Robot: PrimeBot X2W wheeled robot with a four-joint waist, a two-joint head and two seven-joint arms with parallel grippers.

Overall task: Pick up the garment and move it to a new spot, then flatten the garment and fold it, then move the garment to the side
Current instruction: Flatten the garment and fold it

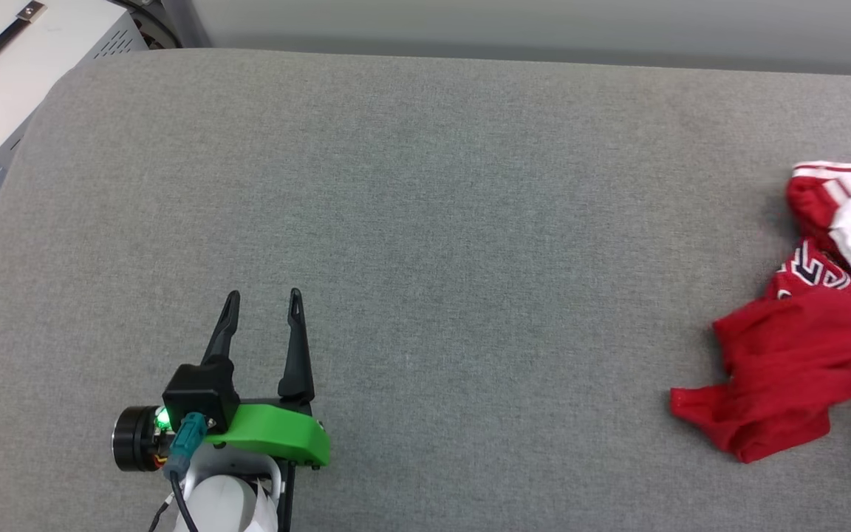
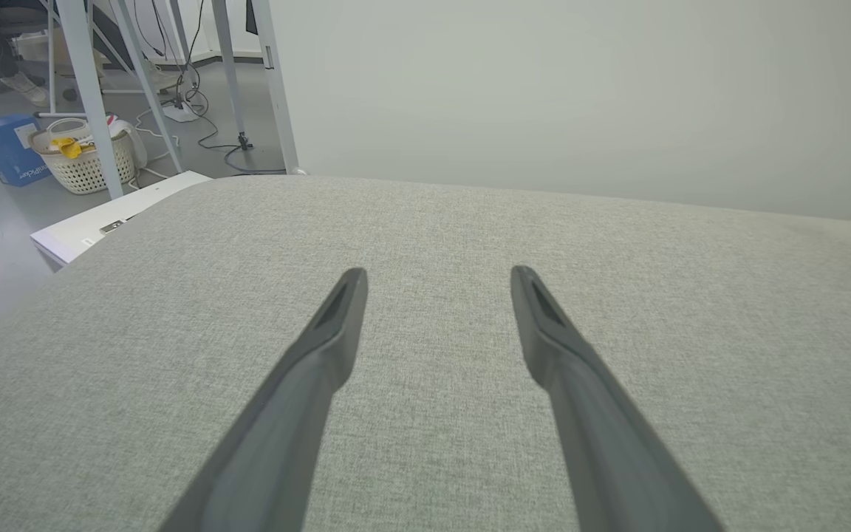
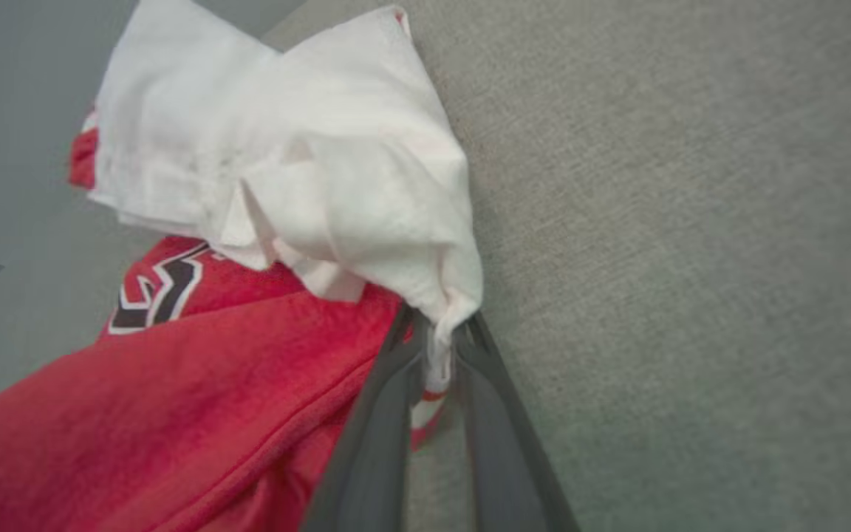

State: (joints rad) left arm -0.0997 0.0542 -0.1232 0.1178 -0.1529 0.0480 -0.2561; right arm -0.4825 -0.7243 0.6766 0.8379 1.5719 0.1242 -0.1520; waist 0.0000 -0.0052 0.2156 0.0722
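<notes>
The garment [image 1: 795, 355] is a red jersey T-shirt with white-striped edges, crumpled at the right edge of the grey table [image 1: 425, 222] in the head view. In the right wrist view my right gripper [image 3: 436, 332] is shut on the garment [image 3: 196, 369], pinching the white fabric with striped trim between its fingertips. The red body with dark-and-white lettering hangs to the left of the fingers. My left gripper [image 1: 263, 299] rests at the lower left of the table, open with nothing between its fingers [image 2: 322, 347], far from the garment.
A white box with a black handle [image 1: 19, 66] stands off the table's far left corner. In the left wrist view, a white laundry basket [image 2: 86, 159], a blue box [image 2: 8, 148] and metal frame legs stand on the floor beyond the table's end.
</notes>
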